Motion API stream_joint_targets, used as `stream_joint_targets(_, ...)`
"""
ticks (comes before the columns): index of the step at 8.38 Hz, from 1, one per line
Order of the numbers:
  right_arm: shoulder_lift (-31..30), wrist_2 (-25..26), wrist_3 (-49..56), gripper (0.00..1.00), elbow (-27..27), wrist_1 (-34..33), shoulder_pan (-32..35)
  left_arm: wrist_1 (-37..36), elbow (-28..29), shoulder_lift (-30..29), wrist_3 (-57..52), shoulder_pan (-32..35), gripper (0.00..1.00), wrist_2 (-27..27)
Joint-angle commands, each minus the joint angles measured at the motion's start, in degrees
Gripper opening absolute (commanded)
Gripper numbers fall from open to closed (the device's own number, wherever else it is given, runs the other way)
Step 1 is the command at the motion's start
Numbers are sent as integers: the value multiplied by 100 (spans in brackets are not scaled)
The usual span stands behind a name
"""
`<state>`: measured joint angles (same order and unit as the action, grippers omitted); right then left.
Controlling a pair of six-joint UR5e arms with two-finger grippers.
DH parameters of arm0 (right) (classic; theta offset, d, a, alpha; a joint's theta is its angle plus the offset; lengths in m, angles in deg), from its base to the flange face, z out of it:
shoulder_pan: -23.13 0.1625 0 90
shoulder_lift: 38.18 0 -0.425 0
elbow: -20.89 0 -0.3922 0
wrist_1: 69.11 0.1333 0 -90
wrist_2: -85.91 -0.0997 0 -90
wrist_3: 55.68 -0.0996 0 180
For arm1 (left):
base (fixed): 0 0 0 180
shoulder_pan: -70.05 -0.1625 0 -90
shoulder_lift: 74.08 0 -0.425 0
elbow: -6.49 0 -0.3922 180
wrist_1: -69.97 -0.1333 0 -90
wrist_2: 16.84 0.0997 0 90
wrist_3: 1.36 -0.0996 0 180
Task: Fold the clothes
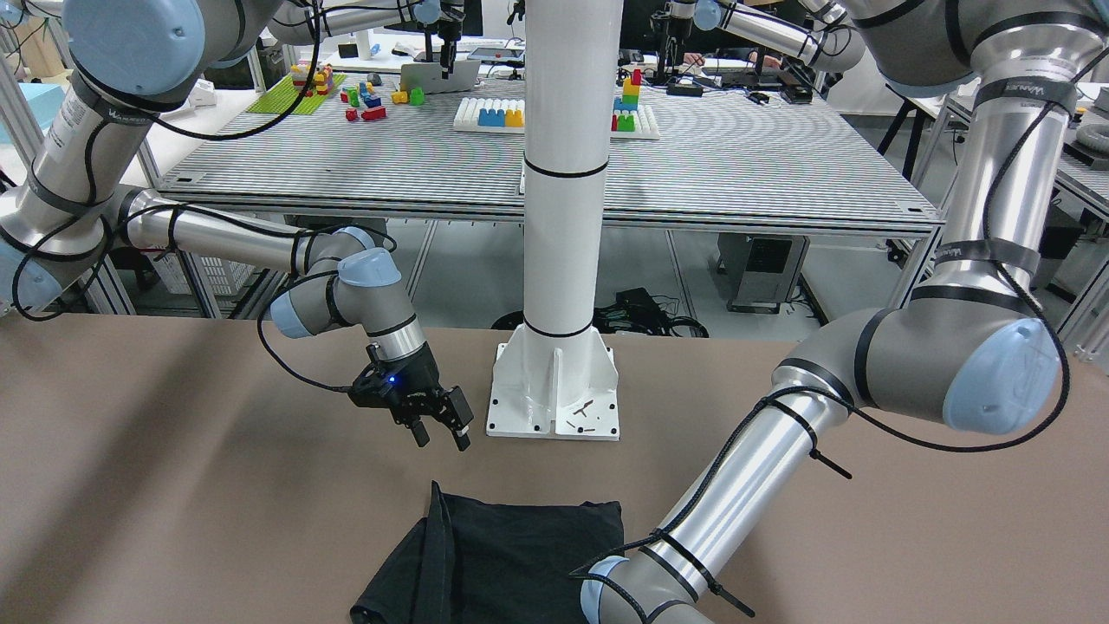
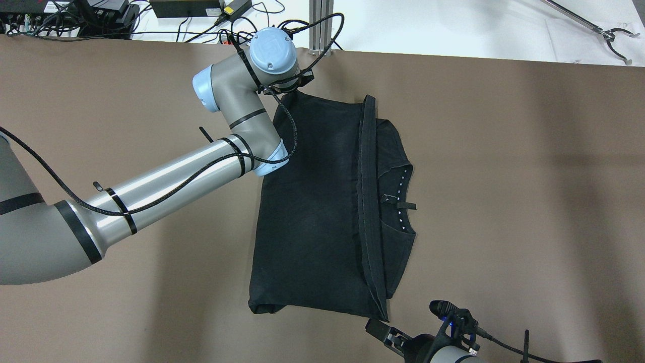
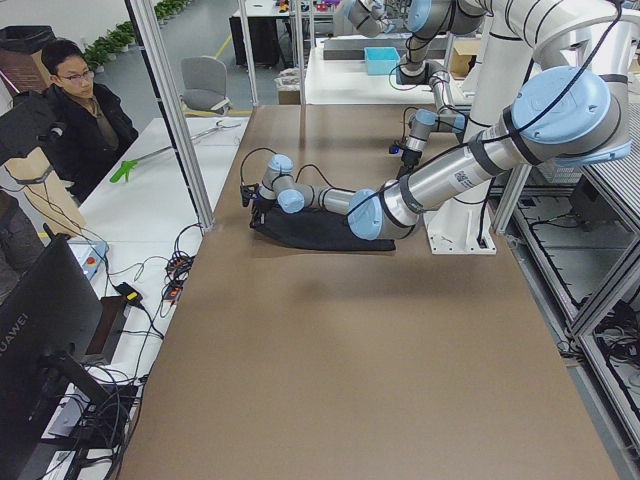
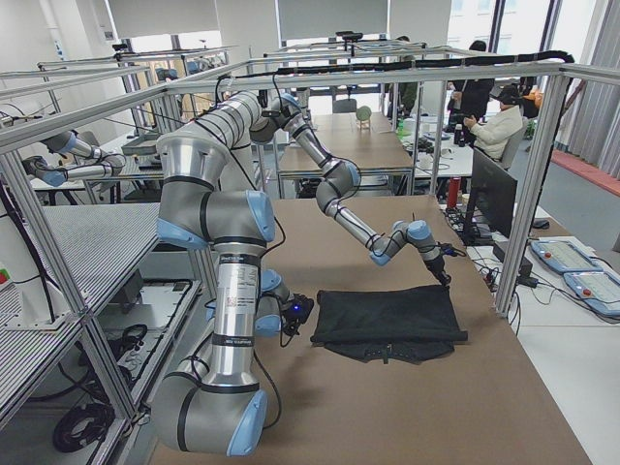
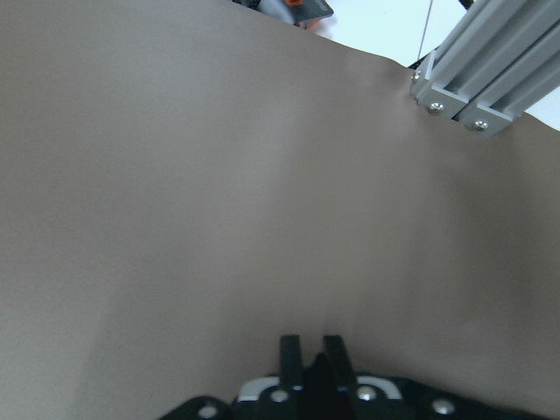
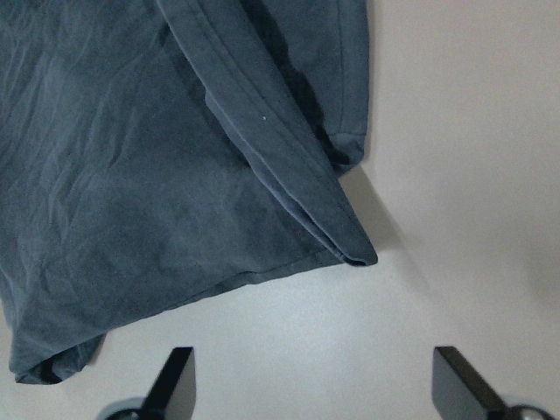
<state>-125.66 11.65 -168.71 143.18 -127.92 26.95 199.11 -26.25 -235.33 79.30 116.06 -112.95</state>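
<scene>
The black shirt (image 2: pixel 312 212) lies flat on the brown table (image 2: pixel 504 201), near the middle and in front of the white post (image 1: pixel 563 173). It is folded over. A big top part covers most of it, and a thick hem (image 2: pixel 368 201) runs in a line across it. Past the hem, on the robot's right, a smaller part sticks out with the neck hole in it.

The left claw (image 5: pixel 311 341) is above the table near the far corner of the shirt, by the back edge of the table. Its two fingers are very close together. I cannot tell if a bit of cloth is pinched between them.

The right claw (image 1: pixel 442 438) hangs a little above the table, beside the near corner of the shirt where the hem ends. Its fingers (image 6: pixel 175 376) are wide apart and hold nothing. It does not touch the shirt.
</scene>
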Motion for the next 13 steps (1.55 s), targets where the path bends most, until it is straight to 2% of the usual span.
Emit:
stream_joint_targets(1, 177, 847, 0, 95, -117, -376, -196, 226, -38, 120, -59, -13, 94, 301)
stream_joint_targets(2, 483, 1444, 96, 95, -161, -630, -249, 208, -814, 660, -59, -4, 94, 303)
stream_joint_targets(3, 999, 1450, 462, 95, -153, -1442, -215, 182, -1813, 1413, -33, -30, 94, 286)
stream_joint_targets(4, 1440, 1371, 1162, 95, -153, -2346, -145, 199, -2380, 1917, 2, -31, 94, 277)
stream_joint_targets(5, 1731, 988, 2596, 95, -162, -2955, -58, 234, -2464, 2105, 2, -22, 94, 286)
stream_joint_targets(6, 1778, 714, 3915, 95, -162, -3223, 100, 234, -2622, 2237, 11, -13, 94, 303)
stream_joint_targets(7, 1778, 624, 4755, 95, -197, -3269, 284, 234, -2928, 2517, -41, 4, 94, 303)
stream_joint_targets(9, 1769, 370, 5525, 95, -468, -3453, 636, 199, -3185, 2651, -42, 83, 94, 321)
stream_joint_targets(11, 1979, 62, 5494, 95, -924, -3401, 822, 182, -3264, 2660, -7, 84, 94, 400)
stream_joint_targets(13, 2033, 43, 5519, 95, -1049, -3410, 822, 164, -3274, 2721, -15, 84, 94, 391)
